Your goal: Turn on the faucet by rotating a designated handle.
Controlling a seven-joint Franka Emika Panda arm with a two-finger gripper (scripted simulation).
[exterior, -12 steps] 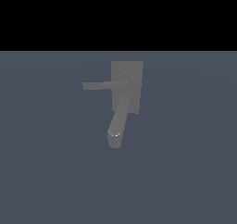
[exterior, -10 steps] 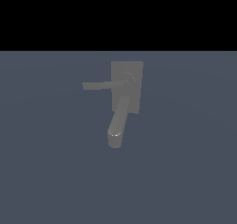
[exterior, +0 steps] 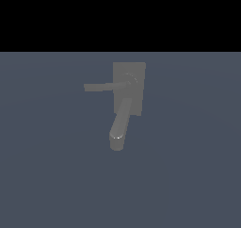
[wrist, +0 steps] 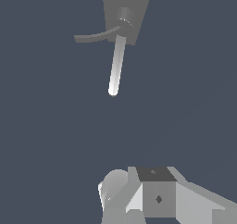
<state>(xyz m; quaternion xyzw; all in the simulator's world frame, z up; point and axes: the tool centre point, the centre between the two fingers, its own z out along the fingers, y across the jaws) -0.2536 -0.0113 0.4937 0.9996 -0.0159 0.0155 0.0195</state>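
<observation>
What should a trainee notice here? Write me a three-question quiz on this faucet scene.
1. True or false: the handle is thicker than the spout.
2. In the exterior view, the handle runs from the faucet block toward: A) the exterior view's left; B) the exterior view's right; C) straight up.
3. Fill in: the rounded tip belongs to the ____.
Key: 1 false; 2 A; 3 spout.

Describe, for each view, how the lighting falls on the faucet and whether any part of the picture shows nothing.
Exterior view: dim, flat light; the faucet barely stands out, and a black band fills the top. Wrist view: a bright sheen runs along the spout; no black band.
</observation>
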